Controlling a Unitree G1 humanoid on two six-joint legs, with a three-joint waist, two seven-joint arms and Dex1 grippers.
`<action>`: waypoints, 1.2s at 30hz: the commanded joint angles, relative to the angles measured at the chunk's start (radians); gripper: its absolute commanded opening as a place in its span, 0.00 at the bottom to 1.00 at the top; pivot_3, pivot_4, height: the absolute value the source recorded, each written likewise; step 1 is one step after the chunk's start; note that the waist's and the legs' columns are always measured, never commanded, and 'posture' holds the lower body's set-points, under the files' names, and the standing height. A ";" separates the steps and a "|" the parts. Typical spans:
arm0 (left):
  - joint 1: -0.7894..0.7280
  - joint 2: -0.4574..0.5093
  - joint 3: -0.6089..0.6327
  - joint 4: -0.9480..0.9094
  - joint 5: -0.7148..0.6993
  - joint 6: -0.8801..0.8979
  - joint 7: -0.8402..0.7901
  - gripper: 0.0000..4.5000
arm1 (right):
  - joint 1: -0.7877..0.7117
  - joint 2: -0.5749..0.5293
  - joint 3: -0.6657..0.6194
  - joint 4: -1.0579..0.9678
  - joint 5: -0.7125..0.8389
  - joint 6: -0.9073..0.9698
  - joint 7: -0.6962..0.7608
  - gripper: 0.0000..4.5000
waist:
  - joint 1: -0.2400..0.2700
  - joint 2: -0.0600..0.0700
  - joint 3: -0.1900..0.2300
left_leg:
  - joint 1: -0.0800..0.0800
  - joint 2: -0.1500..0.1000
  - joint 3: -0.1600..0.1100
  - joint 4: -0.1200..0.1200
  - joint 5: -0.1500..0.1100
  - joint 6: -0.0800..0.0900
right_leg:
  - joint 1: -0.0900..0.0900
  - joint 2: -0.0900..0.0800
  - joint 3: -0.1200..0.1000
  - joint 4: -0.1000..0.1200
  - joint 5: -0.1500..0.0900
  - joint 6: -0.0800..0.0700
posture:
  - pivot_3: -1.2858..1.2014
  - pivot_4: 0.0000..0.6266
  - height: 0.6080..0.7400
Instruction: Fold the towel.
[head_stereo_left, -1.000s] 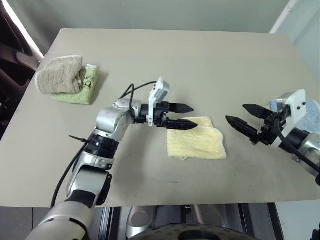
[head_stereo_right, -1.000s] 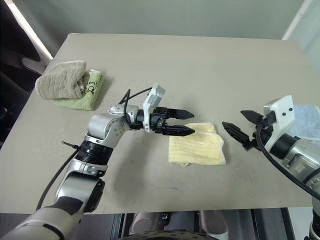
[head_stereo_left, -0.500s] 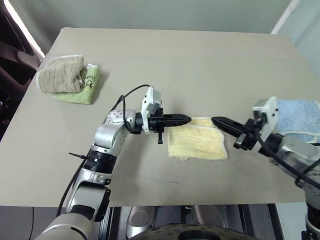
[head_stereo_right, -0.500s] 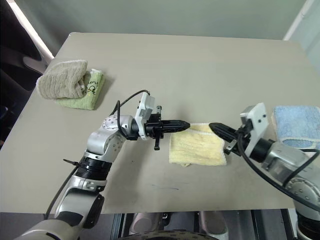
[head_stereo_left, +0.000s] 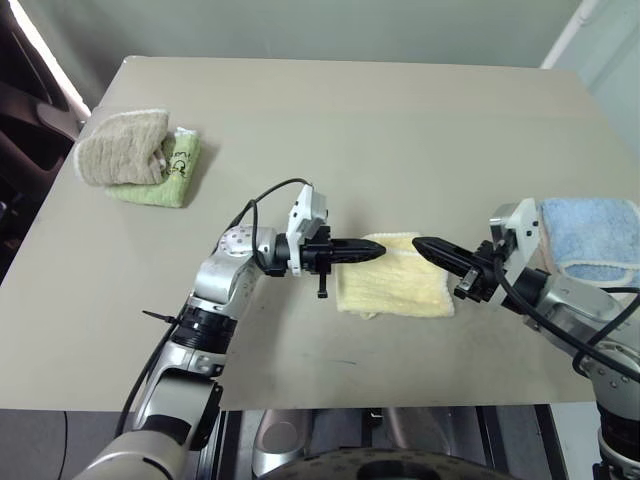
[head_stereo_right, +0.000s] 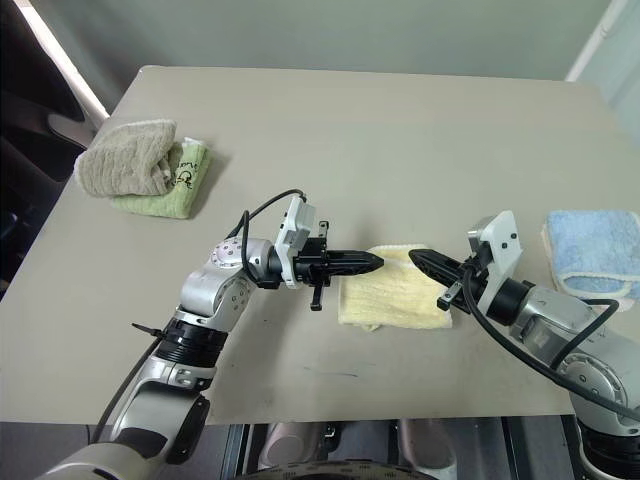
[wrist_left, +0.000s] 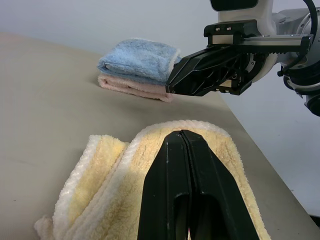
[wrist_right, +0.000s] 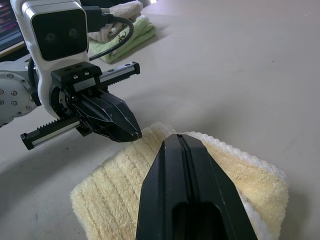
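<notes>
On the table (head_stereo_left: 420, 120), near the front edge, the yellow towel (head_stereo_left: 395, 290) lies in a small thick square, its layers showing along one side. It looks folded over already, so I think the job now is to tidy it or finish off. To do that well, both arms should press down softly on top so the layers lie flat, or lift away straight so no tip drags the cloth open again. If another fold is wanted, each pincer has to open first and pinch a far corner cleanly, taking every layer at once. The left gripper (head_stereo_left: 372, 250) points across from the left side, its two black fingers pressed tight together with nothing between them; its tip sits at the towel's far left corner. The right gripper (head_stereo_left: 428, 245) comes in from the other side, also squeezed tight and empty, its tip just off the far right corner. Both tips seem to hang a little above the cloth, though I can't be sure they aren't touching it. The towel lies between and just under them.
</notes>
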 joint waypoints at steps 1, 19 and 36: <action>-0.007 -0.002 0.002 -0.023 -0.002 -0.016 -0.005 0.01 | -0.010 -0.006 -0.007 -0.016 0.000 -0.020 0.012 0.00 | 0.000 0.000 0.000 | 0.000 0.000 0.000 0.000 0.000 0.000 | 0.000 0.000 0.000 0.000 0.000 0.000 | 0.52 0.24 0.95; -0.012 -0.040 -0.107 0.202 0.187 -0.253 -0.019 0.01 | -0.073 0.142 0.350 0.282 -0.442 -0.221 -0.035 0.00 | -0.010 0.003 -0.001 | -0.005 0.001 -0.002 0.002 0.000 0.000 | -0.006 0.000 -0.001 0.000 0.014 -0.001 | 0.52 0.24 0.95; -0.009 -0.017 -0.121 0.228 0.222 -0.251 -0.079 0.01 | -0.050 0.119 0.396 0.349 -0.598 -0.243 0.037 0.00 | -0.010 0.004 -0.002 | -0.004 0.001 -0.003 0.002 0.001 0.002 | 0.001 0.000 -0.002 -0.012 0.012 -0.002 | 0.52 0.24 0.95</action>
